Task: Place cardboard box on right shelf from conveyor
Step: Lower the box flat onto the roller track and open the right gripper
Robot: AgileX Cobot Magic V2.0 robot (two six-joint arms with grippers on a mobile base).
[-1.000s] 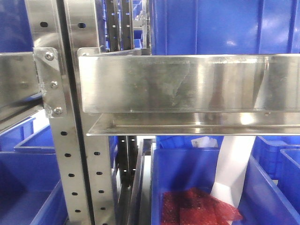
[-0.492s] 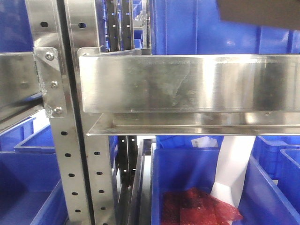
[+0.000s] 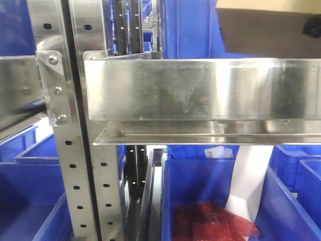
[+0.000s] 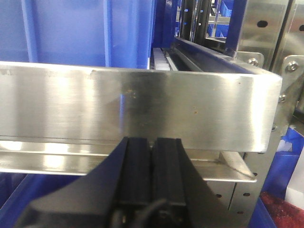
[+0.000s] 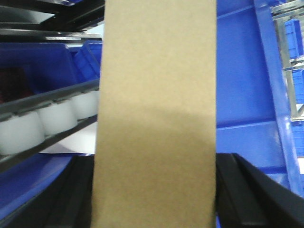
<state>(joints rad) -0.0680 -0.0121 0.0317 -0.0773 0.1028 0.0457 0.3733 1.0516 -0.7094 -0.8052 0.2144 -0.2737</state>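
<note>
Cardboard box (image 5: 154, 114) between right hand's (image 5: 154, 199) fingers

Looks like a warehouse or factory storage area. You've got steel racking with perforated uprights (image 3: 70, 165) bolted together, a shiny stainless shelf (image 3: 200, 90), and blue plastic bins (image 3: 200, 186) stacked all over, above and below. There's also a row of white rollers (image 5: 42, 121) on a rail, like flow-rack stuff. Definitely industrial, nothing homey about it.
</note>
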